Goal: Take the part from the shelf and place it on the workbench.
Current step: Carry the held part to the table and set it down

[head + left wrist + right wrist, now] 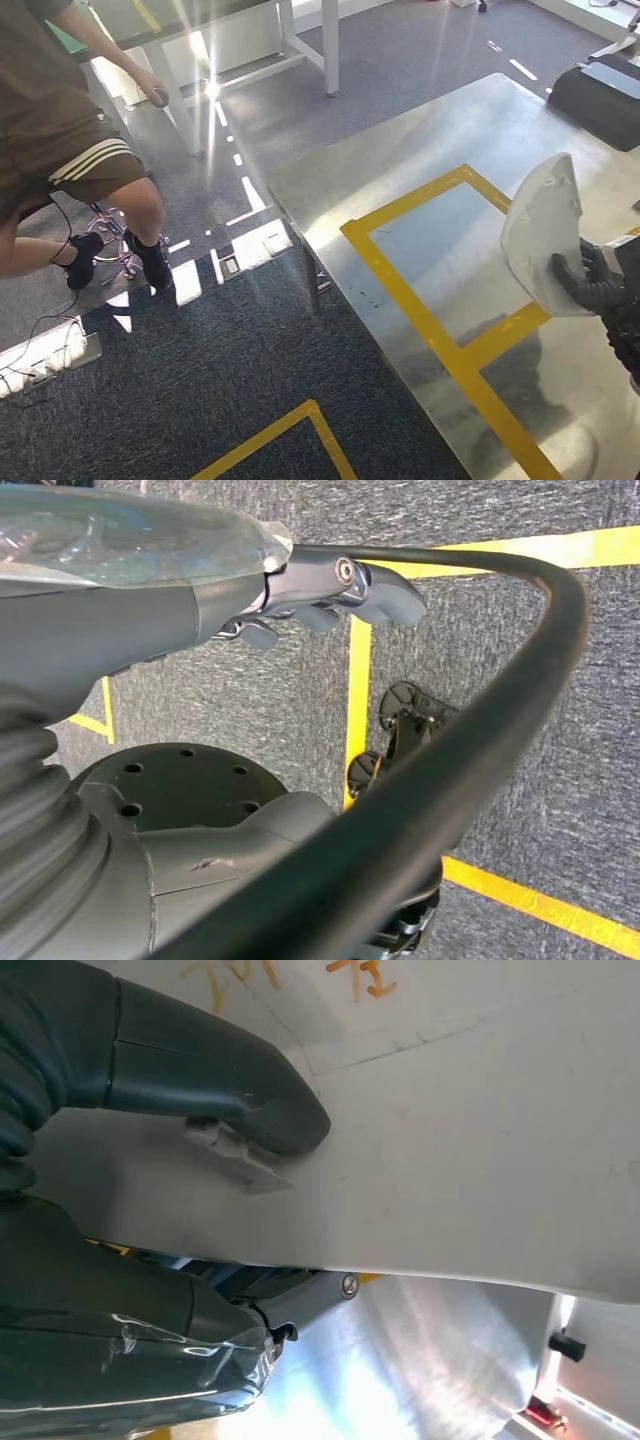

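Steel workbench (483, 130); right hand (596, 290) grips one, seemingly white, part (540, 225)

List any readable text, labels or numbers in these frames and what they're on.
Orange handwritten marks on the white part, seen in the right wrist view near the picture's edge: cut off and smeared, not readable.
Yellow tape lines on the workbench and the floor: plain marking, no text.
The person's shorts: stripes, no lettering.
Nothing else carries text. The right robot hand holds the white part above the workbench.
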